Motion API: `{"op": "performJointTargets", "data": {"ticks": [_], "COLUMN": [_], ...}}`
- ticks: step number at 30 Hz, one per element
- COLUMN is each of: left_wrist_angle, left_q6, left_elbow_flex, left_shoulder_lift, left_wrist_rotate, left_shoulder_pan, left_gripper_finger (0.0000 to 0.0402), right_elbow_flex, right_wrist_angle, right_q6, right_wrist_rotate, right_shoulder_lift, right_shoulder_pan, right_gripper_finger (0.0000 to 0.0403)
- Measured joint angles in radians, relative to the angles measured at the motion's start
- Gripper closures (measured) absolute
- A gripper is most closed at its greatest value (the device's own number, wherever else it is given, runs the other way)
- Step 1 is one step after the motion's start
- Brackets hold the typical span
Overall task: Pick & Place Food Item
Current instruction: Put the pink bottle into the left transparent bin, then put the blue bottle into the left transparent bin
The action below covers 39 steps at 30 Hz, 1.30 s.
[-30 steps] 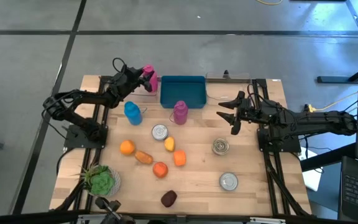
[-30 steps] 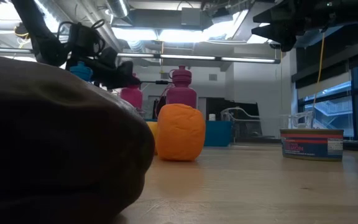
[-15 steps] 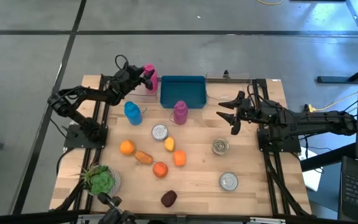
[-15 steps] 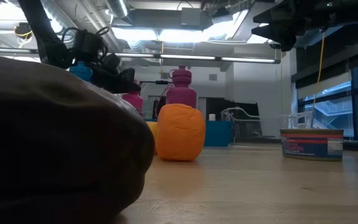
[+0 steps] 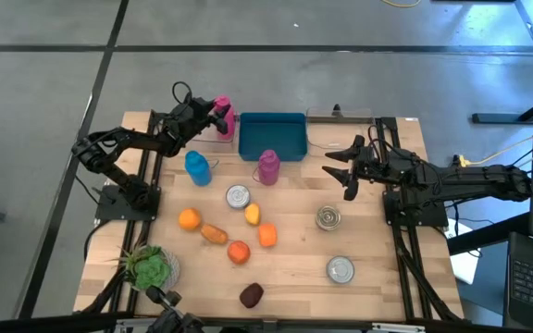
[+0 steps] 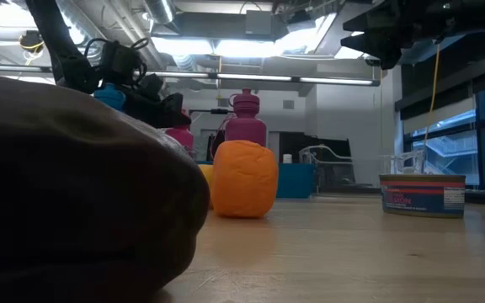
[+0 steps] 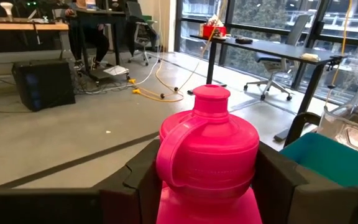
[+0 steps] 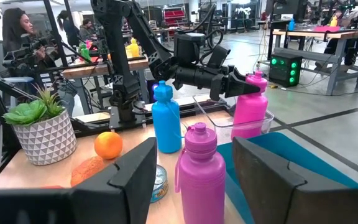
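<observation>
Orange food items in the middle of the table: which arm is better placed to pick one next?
Probably the right. The right gripper is open and empty above the table, while the left gripper is still letting go of the pink bottle at the far edge, so it would have to finish that first.

In the high view, the tray point(image 5: 272, 135) sits at the top centre of the table point(image 5: 378, 240). One bottle point(image 5: 222, 115) stands left of it, another bottle point(image 5: 267, 167) just below it. The plant point(image 5: 148, 268) is at lower left.
</observation>
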Motion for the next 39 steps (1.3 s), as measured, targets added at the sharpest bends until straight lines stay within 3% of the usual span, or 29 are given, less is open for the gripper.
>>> {"op": "performJointTargets", "data": {"ticks": [10, 24, 32, 39], "left_wrist_angle": [0.008, 0.008, -0.011, -0.163], "left_q6": [-0.001, 0.014, 0.051, 0.114], "left_elbow_flex": [0.0, 0.0, 0.0, 0.0], "left_shoulder_lift": [0.0, -0.034, -0.173, -0.381], "left_wrist_rotate": [0.025, 0.024, 0.024, 0.024], "left_shoulder_pan": [0.0, 0.0, -0.001, -0.029], "left_gripper_finger": [0.0164, 0.0151, 0.0151, 0.0151], "right_elbow_flex": [0.0, 0.0, 0.0, 0.0], "right_wrist_angle": [0.0, -0.001, -0.001, -0.001], "right_q6": [0.0, 0.0, 0.0, -0.015], "right_wrist_rotate": [0.0, 0.0, 0.0, 0.0], "right_shoulder_lift": [0.0, 0.0, 0.0, 0.0], "right_shoulder_pan": [0.0, 0.0, 0.0, 0.0], "right_gripper_finger": [0.0195, 0.0195, 0.0195, 0.0195]}}
